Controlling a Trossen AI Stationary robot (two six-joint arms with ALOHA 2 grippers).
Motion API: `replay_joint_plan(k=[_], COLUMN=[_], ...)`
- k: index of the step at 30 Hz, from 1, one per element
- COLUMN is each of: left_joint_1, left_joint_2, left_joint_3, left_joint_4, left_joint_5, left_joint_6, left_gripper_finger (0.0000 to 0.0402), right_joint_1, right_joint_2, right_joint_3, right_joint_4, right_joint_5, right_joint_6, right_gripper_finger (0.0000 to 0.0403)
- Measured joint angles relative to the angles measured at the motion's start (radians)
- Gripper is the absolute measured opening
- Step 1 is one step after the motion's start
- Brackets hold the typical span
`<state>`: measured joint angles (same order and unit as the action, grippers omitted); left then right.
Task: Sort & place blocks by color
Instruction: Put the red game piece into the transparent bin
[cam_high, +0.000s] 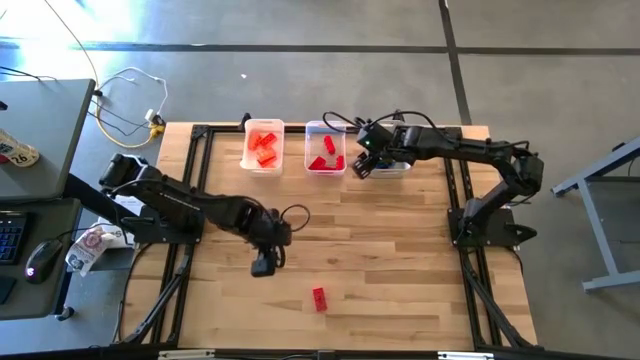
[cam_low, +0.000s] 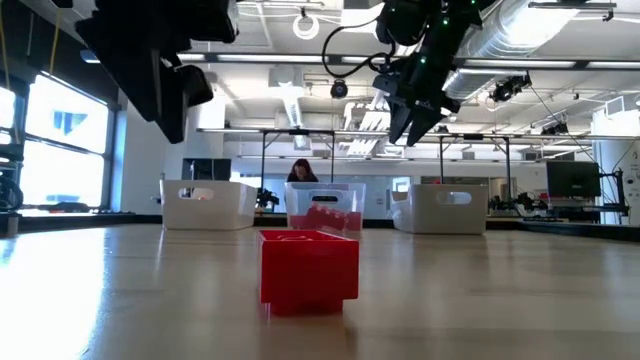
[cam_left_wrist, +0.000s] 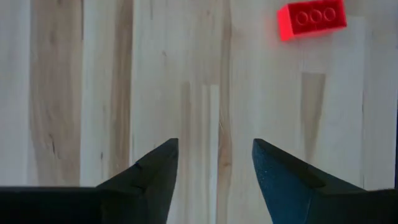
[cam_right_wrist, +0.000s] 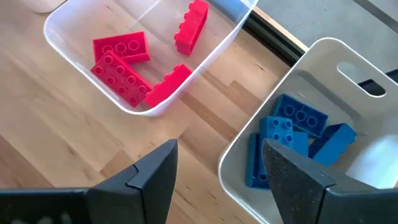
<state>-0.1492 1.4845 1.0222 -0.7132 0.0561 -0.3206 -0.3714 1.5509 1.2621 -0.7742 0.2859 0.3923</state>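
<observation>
Lone red block (cam_left_wrist: 311, 19) ahead of our left hand (cam_left_wrist: 214, 163).
Fingers apart, empty; bare surface (cam_left_wrist: 93, 93) around it.

A light wooden desk (cam_high: 380, 250) of pale planks with a black frame along its edges carries everything here. Three translucent white bins stand in a row along its far edge: the middle bin (cam_high: 325, 147) holds red blocks (cam_right_wrist: 124, 65), the bin to its left (cam_high: 263, 146) holds orange blocks (cam_high: 264, 145), and the bin to its right (cam_right_wrist: 323, 124), partly hidden from above by an arm, holds blue blocks (cam_right_wrist: 292, 134). One red block (cam_high: 319, 298) lies alone on the bare wood, well apart from the middle bin, near the desk's front edge.
</observation>
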Motion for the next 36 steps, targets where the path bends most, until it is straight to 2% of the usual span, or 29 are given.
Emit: replay_joint_plan(k=[4, 8, 18, 23, 28, 36], left_joint_1=[-0.052, -0.097, -0.169, -0.152, -0.105, -0.038], left_joint_2=[0.000, 0.000, 0.000, 0.000, 0.000, 0.000], left_joint_3=[0.000, 0.000, 0.000, 0.000, 0.000, 0.000], left_joint_4=[0.005, 0.080, 0.423, 0.528, 0.626, 0.681], left_joint_5=[-0.023, -0.025, -0.034, -0.042, -0.036, 0.078], left_joint_6=[-0.008, 0.046, 0.528, 0.682, 0.734, 0.797], left_gripper_finger=[0.0217, 0.0222, 0.0223, 0.0223, 0.0223, 0.0223], right_joint_1=[0.011, 0.024, 0.060, 0.074, 0.087, 0.087], right_joint_2=[0.000, 0.000, 0.000, 0.000, 0.000, 0.000], right_joint_3=[0.000, 0.000, 0.000, 0.000, 0.000, 0.000], right_joint_4=[0.000, 0.000, 0.001, 0.010, 0.016, 0.016], right_joint_5=[-0.001, -0.001, -0.001, -0.001, -0.001, -0.005], right_joint_6=[0.010, 0.043, 0.075, 0.090, 0.090, 0.090], right_gripper_finger=[0.0220, 0.0220, 0.0220, 0.0220, 0.0220, 0.0220])
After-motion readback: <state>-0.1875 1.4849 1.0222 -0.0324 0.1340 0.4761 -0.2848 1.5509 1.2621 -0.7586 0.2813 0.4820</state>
